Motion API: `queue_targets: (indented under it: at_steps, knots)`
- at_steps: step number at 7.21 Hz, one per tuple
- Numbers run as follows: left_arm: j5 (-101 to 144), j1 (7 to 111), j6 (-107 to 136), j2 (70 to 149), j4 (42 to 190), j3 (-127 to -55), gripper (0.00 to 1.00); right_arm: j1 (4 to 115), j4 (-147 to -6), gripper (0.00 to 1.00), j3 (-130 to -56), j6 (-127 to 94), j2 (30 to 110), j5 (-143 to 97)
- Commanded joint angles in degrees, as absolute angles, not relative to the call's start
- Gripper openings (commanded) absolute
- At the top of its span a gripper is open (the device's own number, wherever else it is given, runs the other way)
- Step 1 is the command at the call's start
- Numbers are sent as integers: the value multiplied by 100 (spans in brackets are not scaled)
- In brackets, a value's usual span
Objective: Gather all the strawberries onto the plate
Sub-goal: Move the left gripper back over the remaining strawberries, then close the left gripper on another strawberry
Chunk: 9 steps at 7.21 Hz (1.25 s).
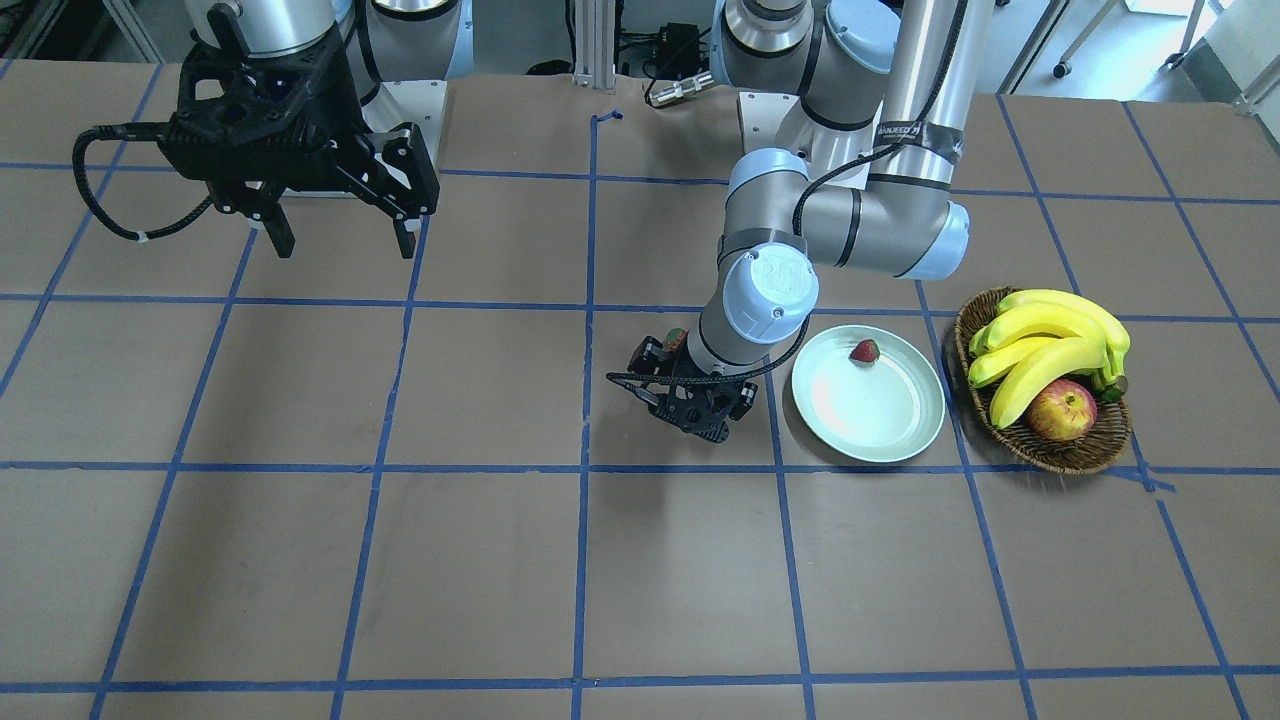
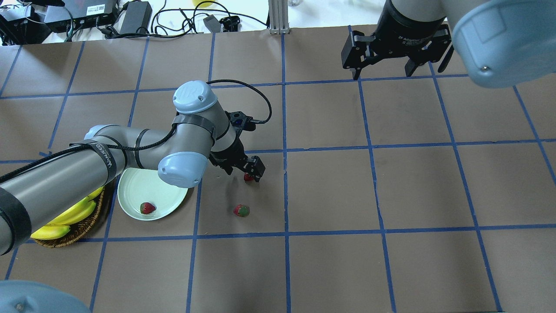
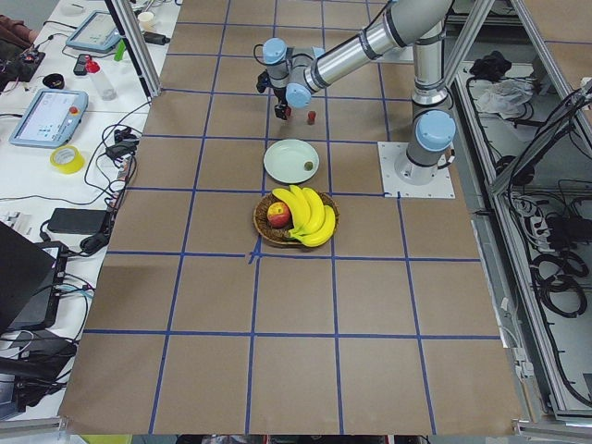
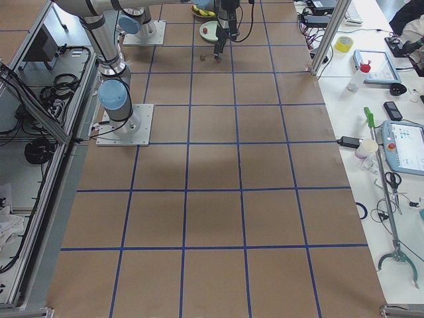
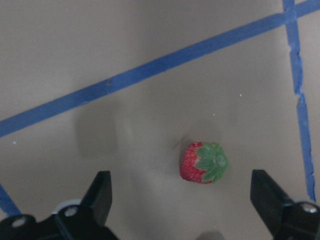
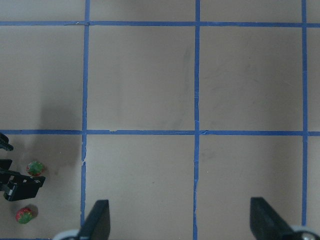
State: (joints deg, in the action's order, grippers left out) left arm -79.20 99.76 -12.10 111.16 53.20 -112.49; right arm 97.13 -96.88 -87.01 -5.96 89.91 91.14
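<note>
The left gripper (image 5: 182, 202) is held wide open low over the table, with a strawberry (image 5: 202, 162) lying loose between its fingers. A second strawberry (image 2: 241, 211) is seen near it, and a third strawberry (image 2: 147, 208) on the plate (image 2: 130, 191). A pick appears to be in hand; lowering and closing are called for next. The right gripper (image 2: 384, 71) is parked open, well apart.

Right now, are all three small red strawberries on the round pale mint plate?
No: only one strawberry lies on the plate; the other two strawberries sit on the table.

Basket (image 1: 1088, 457) holds bananas (image 1: 1050, 340), apple (image 1: 1061, 410); taped table (image 1: 480, 570)
</note>
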Motion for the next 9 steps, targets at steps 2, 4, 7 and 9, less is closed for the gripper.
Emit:
queue_targets:
  at_steps: [2,4,7,9]
  knots:
    - [-7910,10037,-1204,11145,5300,-11285,39,9712,-9703,100,-8692,-589,8991,9106]
    - [-7910,10037,-1213,11153,5291,-11241,3,9712,-9694,100,-8701,-589,8991,9114]
    - [-7901,10037,-1239,11092,5352,-11005,0,9712,-9694,100,-8692,-571,8991,9114]
    - [-7989,9906,-1222,10873,5622,-10794,0,9712,-9694,100,-8701,-571,8991,9114]
